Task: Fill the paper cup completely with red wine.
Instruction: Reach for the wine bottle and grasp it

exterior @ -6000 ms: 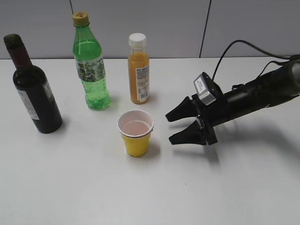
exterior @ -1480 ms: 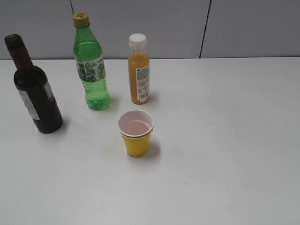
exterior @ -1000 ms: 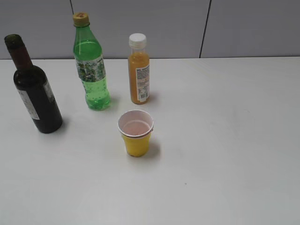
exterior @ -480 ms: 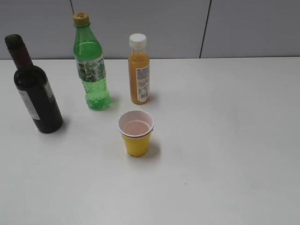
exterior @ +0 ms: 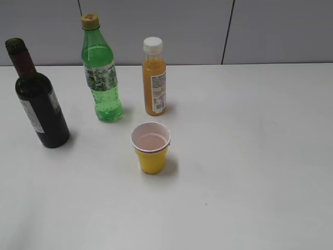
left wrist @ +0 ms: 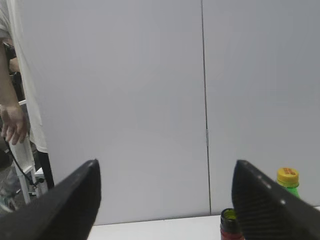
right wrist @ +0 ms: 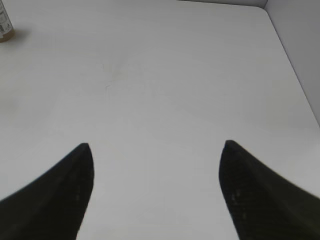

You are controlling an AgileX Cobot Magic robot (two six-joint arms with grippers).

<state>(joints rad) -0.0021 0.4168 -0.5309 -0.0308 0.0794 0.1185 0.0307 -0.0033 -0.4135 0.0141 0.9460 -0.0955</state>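
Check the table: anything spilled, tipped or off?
Nothing stands out. The wine bottle, green soda bottle and juice bottle stand upright, as does the paper cup. No spill shows on the table. The wine bottle has no cap; the cup's inside looks faintly pink.

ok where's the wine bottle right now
In the exterior view the wine bottle stands upright at the table's far left, left of the green soda bottle.

Exterior view: looks down at a slant across the white table (exterior: pixel 250 156) toward the grey wall.
Left wrist view: level, facing that wall; shares the green bottle's cap (left wrist: pixel 288 175).
Right wrist view: high, tilted down on the tabletop.
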